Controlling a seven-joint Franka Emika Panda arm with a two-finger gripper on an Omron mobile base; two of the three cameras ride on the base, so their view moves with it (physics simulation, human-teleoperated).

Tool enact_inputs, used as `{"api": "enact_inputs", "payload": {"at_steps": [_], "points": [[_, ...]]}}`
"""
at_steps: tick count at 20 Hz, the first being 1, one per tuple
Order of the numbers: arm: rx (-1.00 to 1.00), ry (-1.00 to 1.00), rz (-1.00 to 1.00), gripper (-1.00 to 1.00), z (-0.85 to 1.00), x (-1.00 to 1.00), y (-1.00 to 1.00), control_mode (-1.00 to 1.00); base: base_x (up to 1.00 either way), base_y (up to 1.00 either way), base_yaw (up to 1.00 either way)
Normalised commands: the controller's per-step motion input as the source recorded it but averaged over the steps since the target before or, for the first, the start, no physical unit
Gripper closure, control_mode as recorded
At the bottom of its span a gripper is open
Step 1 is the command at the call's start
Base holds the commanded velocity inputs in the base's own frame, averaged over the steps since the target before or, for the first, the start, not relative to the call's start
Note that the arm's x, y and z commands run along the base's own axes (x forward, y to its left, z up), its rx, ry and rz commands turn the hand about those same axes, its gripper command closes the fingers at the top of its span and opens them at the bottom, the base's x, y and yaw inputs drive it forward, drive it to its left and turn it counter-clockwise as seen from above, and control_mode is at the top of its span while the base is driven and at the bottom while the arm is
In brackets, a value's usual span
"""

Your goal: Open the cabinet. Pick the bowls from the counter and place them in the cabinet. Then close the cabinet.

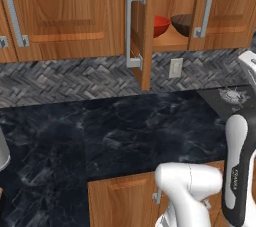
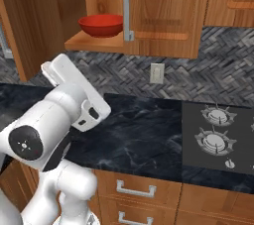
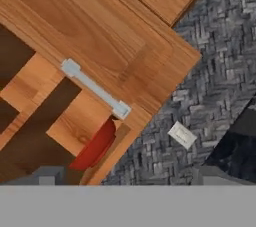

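Observation:
The cabinet (image 1: pixel 75 6) hangs over the counter (image 1: pixel 115 131). Its left door (image 1: pixel 146 31) stands swung out, edge-on to the left base view, while the right door (image 2: pixel 163 11) is closed. On the shelf inside sit the red bowl (image 1: pixel 160 25) (image 2: pixel 101 25) and, right of it, the dark brown bowl (image 1: pixel 182 23). In the rolled hand view, the red bowl (image 3: pixel 95 146) peeks out past the right door's handle (image 3: pixel 95 88). My gripper (image 3: pixel 131 176) is open, its fingertips wide apart with nothing between them, well back from the cabinet.
A white wall outlet (image 2: pixel 157 73) sits on the grey herringbone tile below the cabinet. A black stovetop with burners (image 2: pixel 216 135) lies at the right of the counter. Drawer fronts (image 2: pixel 134 189) run under the counter's edge. The neighbouring cabinet door (image 1: pixel 15 11) on the left is closed.

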Motion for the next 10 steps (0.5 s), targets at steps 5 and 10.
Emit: {"api": "enact_inputs", "payload": {"at_steps": [5,10], "points": [[-0.75,-0.06,0.00,-1.00,-0.47,-0.13,0.82,-1.00,0.00,0.00,0.00],[-0.57,-0.16,-0.01,-1.00,-0.08,-0.11,1.00,-1.00,0.00,0.00,0.00]]}}
